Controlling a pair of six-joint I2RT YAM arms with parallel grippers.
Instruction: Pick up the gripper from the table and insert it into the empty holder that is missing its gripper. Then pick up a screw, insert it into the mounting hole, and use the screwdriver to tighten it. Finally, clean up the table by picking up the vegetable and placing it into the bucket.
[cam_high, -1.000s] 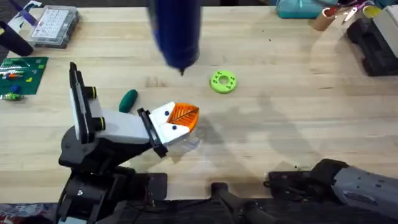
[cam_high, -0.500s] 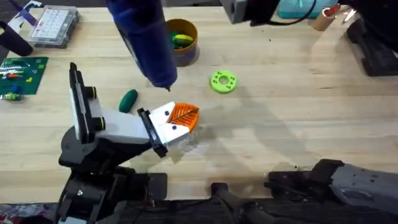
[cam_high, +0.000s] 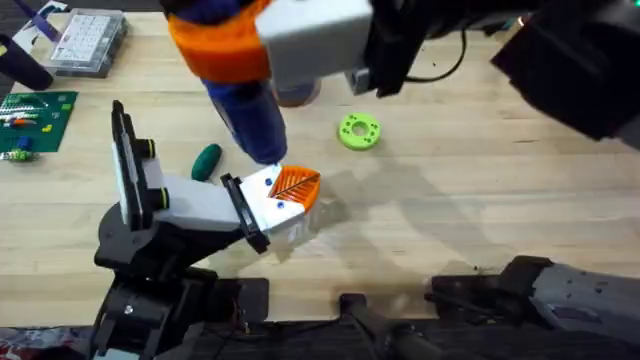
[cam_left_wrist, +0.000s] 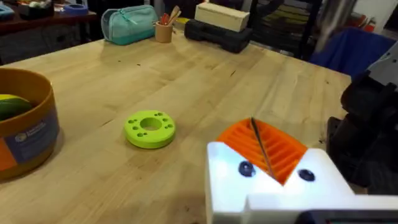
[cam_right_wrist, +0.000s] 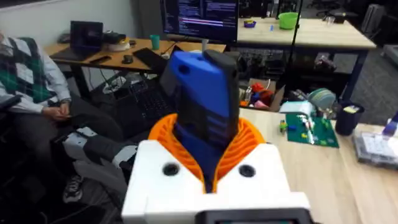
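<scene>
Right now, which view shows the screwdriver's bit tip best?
The overhead view: the screwdriver body shows, its tip barely visible. The right wrist view shows its blue rear end.

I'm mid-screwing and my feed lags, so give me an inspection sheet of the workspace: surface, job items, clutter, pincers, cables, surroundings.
Surface: wooden table, bare planks on its right half.
Job's things: gripper seated on the holder; screwdriver points bit-down at the gripper; vegetable lies on the table beside the holder; bucket stands apart from it.
Clutter: green ring, circuit board, parts box.
Pincers: right pincer shut on the screwdriver.
Cables: black cable by the right arm.
Surroundings: teal pouch and pen cup at the table's far edge.
</scene>
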